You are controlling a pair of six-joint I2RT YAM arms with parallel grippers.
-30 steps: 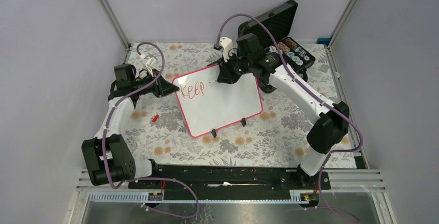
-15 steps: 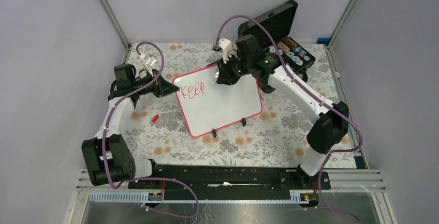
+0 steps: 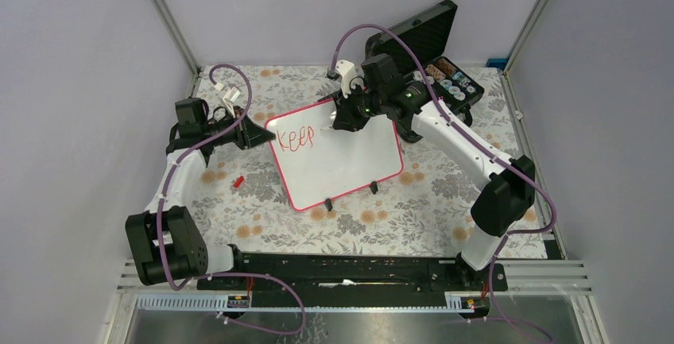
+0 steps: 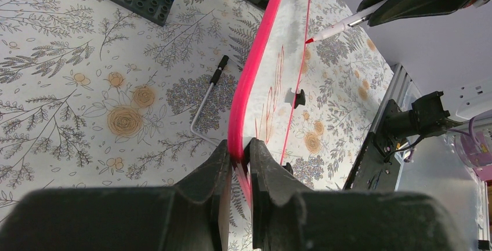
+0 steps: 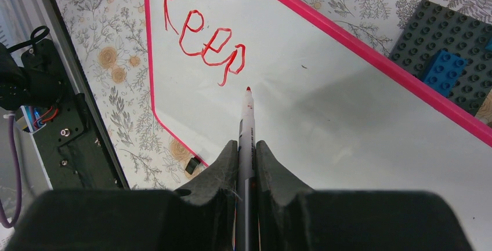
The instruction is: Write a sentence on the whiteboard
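The whiteboard [image 3: 342, 161] stands tilted on the floral table, with a pink-red frame and two black feet. Only the red word "Keep" [image 3: 297, 140] is written on it, also clear in the right wrist view [image 5: 204, 45]. My left gripper [image 3: 256, 133] is shut on the board's left edge [image 4: 239, 138]. My right gripper [image 3: 343, 119] is shut on a marker [image 5: 246, 129]; its red tip sits just right of the "p", close to the board. The marker also shows in the left wrist view [image 4: 333, 29].
An open black case [image 3: 433, 50] with small items stands at the back right. A red marker cap [image 3: 237, 180] lies on the table left of the board. A dark brick plate with a blue brick [image 5: 449, 68] and a thin metal stand rod [image 4: 206, 103] lie behind the board.
The right gripper with the marker has stayed in place, just past the end of "Keep". The left arm and the board have not moved.
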